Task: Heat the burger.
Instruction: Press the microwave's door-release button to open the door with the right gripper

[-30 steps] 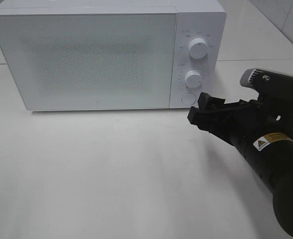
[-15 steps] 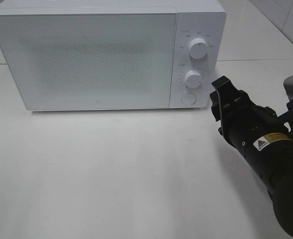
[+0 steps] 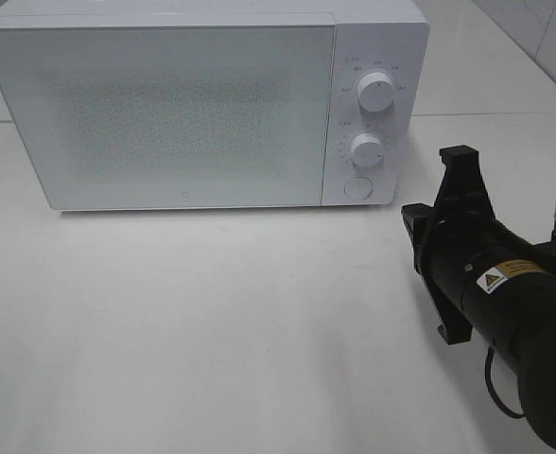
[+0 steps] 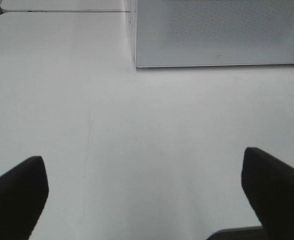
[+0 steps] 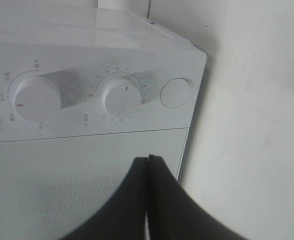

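Burger is not showing in any view, so its place, heading and long axis cannot be told.

High view: white microwave [image 3: 165, 104] is sitting at the back of the white table [image 3: 212, 331], door [image 3: 165, 57] shut. Control panel on its right side is showing upper knob [image 3: 376, 93], lower knob [image 3: 365, 149] and round button [image 3: 356, 186] stacked top to bottom. Right arm [image 3: 514, 312] is reaching in from the lower right corner and pointing toward the panel. Right gripper [image 3: 415, 222] is hanging near the microwave's right front corner, apart from it; its body is rolled on edge here, so this view is not showing how the jaws stand. Left arm is out of this frame.

Left wrist view: left gripper [image 4: 144, 190] is hanging over bare table with jaws spread wide and nothing between them. Microwave's front lower corner is sitting well ahead of it. Only this view is giving the left gripper at all.

Right wrist view: right gripper's two dark fingers are pressing flat together, pinching nothing. They are pointing at the microwave front, around the door's edge below the panel. Both knobs and the round button are showing close up, with dial marks that the high view is leaving too small to read. Contact with the microwave cannot be told here.
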### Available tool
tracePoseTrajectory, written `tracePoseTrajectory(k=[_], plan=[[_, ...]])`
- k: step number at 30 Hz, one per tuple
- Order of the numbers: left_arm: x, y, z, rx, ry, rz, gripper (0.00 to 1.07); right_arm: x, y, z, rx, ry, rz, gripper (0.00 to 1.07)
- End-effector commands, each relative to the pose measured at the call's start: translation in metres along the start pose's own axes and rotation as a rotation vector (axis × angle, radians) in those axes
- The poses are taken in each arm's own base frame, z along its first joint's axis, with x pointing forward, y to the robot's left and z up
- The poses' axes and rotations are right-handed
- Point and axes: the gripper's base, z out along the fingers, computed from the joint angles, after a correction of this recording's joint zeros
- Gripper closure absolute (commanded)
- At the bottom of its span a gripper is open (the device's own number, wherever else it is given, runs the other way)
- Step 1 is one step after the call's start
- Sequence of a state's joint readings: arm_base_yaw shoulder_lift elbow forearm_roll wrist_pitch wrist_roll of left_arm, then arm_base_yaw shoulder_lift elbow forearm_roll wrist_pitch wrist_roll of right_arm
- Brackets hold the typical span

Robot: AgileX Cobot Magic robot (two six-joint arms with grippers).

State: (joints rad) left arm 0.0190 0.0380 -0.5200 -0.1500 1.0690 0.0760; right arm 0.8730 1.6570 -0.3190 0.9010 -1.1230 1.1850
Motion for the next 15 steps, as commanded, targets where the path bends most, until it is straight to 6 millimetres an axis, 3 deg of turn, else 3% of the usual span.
tracePoseTrajectory(k=[1, 15], plan=[[0.001, 0.0, 0.001, 0.001, 0.0, -0.006, 0.09, 0.0, -0.004, 0.0, 0.034, -0.001, 0.013, 1.07], [0.001, 0.0, 0.001, 0.0, 0.0, -0.005, 0.09, 0.01, -0.027, 0.014, 0.123, -0.003, 0.049, 1.07]])
